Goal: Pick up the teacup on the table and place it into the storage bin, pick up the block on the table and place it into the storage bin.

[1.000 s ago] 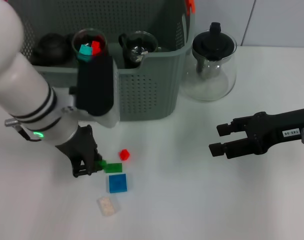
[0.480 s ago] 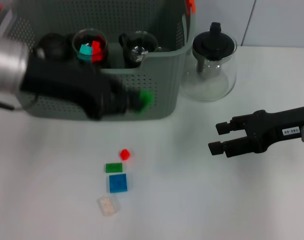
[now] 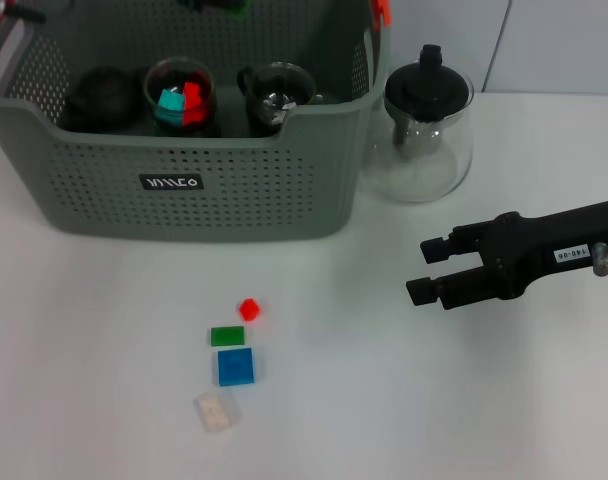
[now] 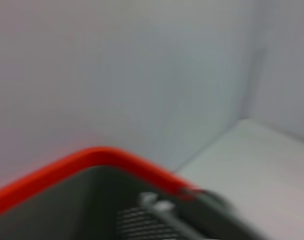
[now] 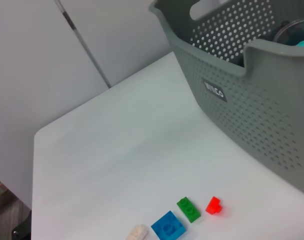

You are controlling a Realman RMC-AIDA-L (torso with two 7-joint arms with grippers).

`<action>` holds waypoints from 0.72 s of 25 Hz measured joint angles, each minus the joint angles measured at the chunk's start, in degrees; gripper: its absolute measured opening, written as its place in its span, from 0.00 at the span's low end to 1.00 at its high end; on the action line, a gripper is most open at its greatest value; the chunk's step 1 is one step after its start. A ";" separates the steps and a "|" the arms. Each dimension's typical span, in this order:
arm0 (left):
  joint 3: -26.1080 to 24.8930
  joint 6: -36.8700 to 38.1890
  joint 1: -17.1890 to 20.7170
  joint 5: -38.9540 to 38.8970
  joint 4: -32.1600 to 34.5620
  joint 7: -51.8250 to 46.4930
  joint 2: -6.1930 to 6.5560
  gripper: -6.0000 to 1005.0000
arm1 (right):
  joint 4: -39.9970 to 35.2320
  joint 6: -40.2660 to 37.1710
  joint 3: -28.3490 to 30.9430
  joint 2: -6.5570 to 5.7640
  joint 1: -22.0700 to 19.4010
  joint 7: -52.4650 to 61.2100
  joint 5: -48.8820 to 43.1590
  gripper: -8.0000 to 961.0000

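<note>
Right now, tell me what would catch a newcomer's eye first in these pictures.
The big grey-green storage bin at the table's back left, with glass cups inside. In front of it lie four small blocks: red, green, blue and white. The right gripper hovers open at the right, near the glass teapot.

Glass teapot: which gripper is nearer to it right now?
Right. The right gripper hovers over the table just in front of the glass teapot. The left gripper is barely in view, up over the storage bin, farther away.
</note>
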 joint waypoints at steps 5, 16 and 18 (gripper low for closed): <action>0.91 -10.71 -5.89 12.51 -10.37 -4.33 1.41 0.15 | -0.07 -0.03 -0.03 -0.12 0.24 -0.39 -0.24 0.86; 7.00 -21.86 -7.27 28.31 -15.73 -12.90 -0.56 0.15 | 0.05 0.68 -0.03 -0.77 0.24 -1.70 -0.17 0.86; 7.92 -22.65 -7.32 28.40 -16.99 -13.60 -0.55 0.16 | 0.11 0.68 -0.03 -0.69 0.23 -2.10 -0.14 0.86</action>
